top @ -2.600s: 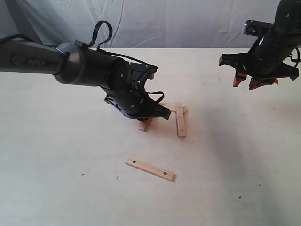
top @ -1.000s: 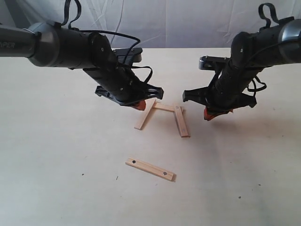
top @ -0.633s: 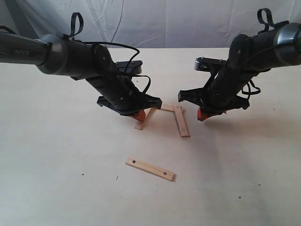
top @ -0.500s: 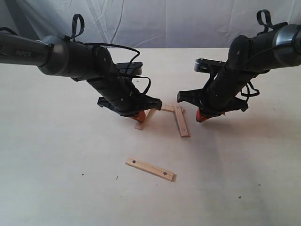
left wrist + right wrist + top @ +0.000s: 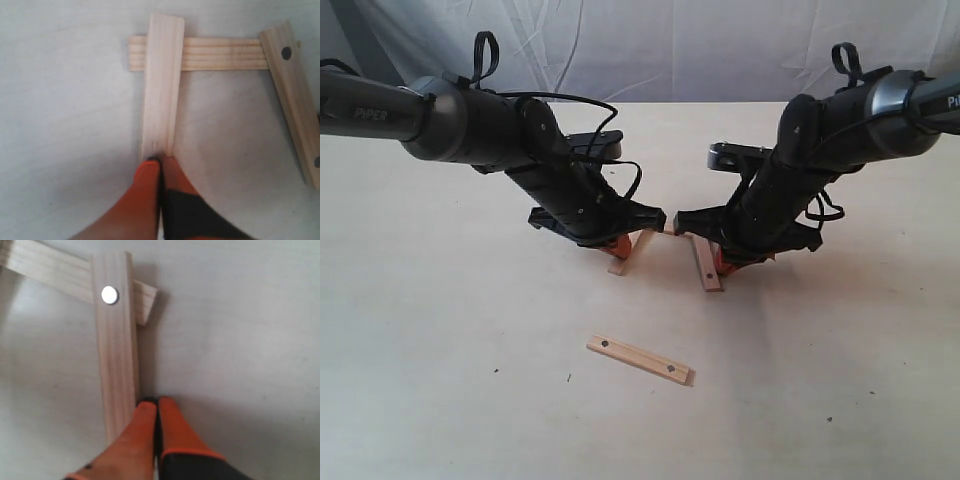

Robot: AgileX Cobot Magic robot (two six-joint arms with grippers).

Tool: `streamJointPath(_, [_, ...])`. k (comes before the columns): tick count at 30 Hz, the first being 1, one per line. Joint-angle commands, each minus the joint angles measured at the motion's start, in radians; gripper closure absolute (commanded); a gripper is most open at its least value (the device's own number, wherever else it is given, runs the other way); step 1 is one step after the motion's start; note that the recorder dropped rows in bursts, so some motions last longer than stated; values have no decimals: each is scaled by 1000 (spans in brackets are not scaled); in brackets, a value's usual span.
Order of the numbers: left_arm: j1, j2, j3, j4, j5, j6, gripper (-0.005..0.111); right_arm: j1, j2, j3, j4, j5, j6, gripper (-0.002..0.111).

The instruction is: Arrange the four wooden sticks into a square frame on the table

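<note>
Exterior view: near the middle of the bench [image 5: 440,380], three sticks form a U open toward the near edge. They are the plain stick [image 5: 632,250], the cross stick [image 5: 670,231] and the dotted stick [image 5: 704,268]. The loose stick [image 5: 639,360] lies apart, closer to the near edge. The left claw [image 5: 618,243] is down at the plain stick, the right claw [image 5: 724,262] at the dotted stick.

Left wrist view: the left claw [image 5: 159,162] is pinched closed and empty, its tips touching the plain stick's end. That stick lies over the cross stick.

Right wrist view: the right claw [image 5: 156,402] is closed and empty, just beside the dotted stick's long edge.
</note>
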Motion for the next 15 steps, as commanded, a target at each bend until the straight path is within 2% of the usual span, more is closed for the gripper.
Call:
streamJointPath(1, [2, 18, 6, -3, 7, 2, 107, 3, 13, 5, 41, 32, -11, 109])
streamJointPath(15, [2, 18, 6, -22, 1, 0, 107, 3, 13, 5, 160, 51, -11, 109])
